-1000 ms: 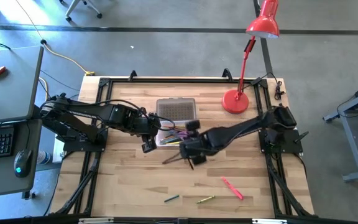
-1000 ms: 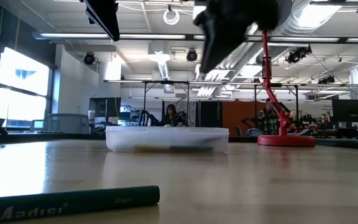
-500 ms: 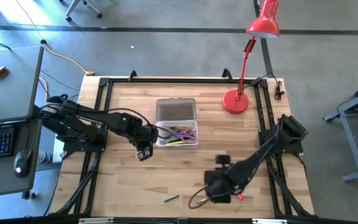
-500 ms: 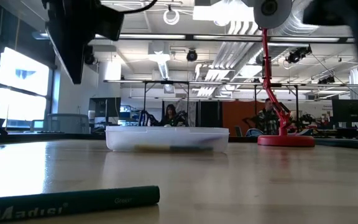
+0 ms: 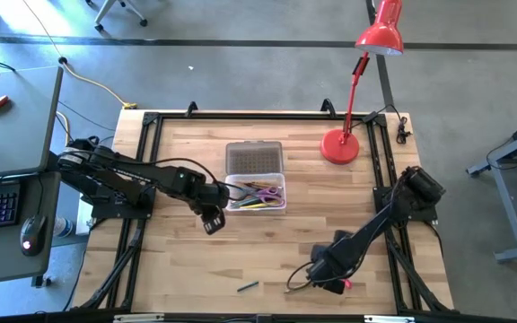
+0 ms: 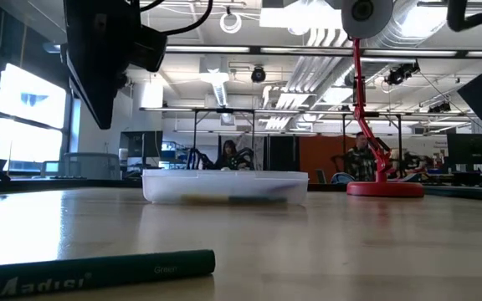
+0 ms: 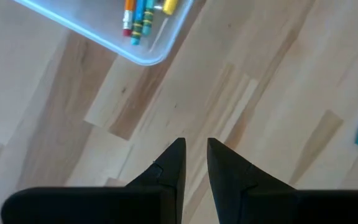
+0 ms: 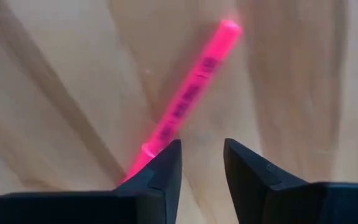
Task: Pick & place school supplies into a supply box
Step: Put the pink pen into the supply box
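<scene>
The clear supply box (image 5: 256, 194) stands mid-table and holds several pens and the purple scissors; its ribbed lid (image 5: 255, 159) lies just beyond it. A pink marker (image 8: 188, 102) lies flat near the table's near right edge, and my open right gripper (image 5: 328, 272) hovers over it; one end of the marker runs under one finger (image 8: 160, 171). A green pencil (image 5: 248, 286) rests on the wood at the near edge, large in the low view (image 6: 90, 272). My left gripper (image 7: 196, 149), open by a narrow gap, hangs off the box's near left corner (image 7: 143, 55).
The red desk lamp (image 5: 341, 144) stands on its base at the far right, with its base (image 6: 385, 189) also in the low view. A black frame rails the table edges (image 5: 142, 152). Bare wood lies between the box and the near edge. People sit in the room beyond.
My right gripper has swung from above the box toward the near right part of the table and come down over the pink marker. My left gripper has shifted a little from the box's left side toward the near edge. The supplies on the table lie as before.
</scene>
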You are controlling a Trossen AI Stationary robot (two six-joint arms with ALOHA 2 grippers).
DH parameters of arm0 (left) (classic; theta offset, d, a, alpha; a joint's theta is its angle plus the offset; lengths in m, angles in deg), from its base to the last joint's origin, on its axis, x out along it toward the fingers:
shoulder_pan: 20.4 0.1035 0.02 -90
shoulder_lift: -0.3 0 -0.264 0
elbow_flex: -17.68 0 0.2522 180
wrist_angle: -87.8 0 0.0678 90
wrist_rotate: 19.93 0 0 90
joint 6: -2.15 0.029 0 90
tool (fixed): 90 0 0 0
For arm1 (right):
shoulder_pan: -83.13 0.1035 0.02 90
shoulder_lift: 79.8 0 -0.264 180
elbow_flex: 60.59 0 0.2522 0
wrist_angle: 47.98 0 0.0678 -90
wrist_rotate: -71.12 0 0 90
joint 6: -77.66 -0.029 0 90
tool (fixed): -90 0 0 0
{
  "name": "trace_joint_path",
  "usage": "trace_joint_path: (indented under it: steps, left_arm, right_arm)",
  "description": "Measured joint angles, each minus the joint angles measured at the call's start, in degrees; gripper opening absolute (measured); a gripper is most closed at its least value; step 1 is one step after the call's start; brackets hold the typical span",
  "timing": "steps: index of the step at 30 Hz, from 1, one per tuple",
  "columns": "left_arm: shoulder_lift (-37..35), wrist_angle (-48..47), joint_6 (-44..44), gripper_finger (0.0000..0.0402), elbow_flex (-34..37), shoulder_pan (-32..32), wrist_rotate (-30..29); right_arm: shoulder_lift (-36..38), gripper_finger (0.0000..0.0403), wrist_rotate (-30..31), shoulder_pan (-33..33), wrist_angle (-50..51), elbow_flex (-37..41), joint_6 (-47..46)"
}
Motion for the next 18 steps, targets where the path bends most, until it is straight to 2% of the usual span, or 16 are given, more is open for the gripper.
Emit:
trace_joint_path:
  steps: [4,8,12,18]
  left_arm:
    - [0.00,-0.02,0.25,0.0095,0.22,0.00,-1.06]
    - [0.00,0.33,0.27,0.0095,0.22,0.00,-0.93]
    - [0.00,0.29,0.42,0.0095,0.22,0.00,-0.87]
    - [0.00,0.22,0.44,0.0095,0.22,0.00,-0.81]
  right_arm:
    - [0.00,0.0105,-0.58,-0.02,0.64,-0.48,0.83]
    - [0.91,0.0108,1.36,-0.04,2.59,-2.05,-0.10]
    - [3.36,0.0108,5.40,0.00,-0.17,-2.20,-3.33]
    - [3.56,0.0108,5.52,-0.02,-3.50,-0.98,-5.00]
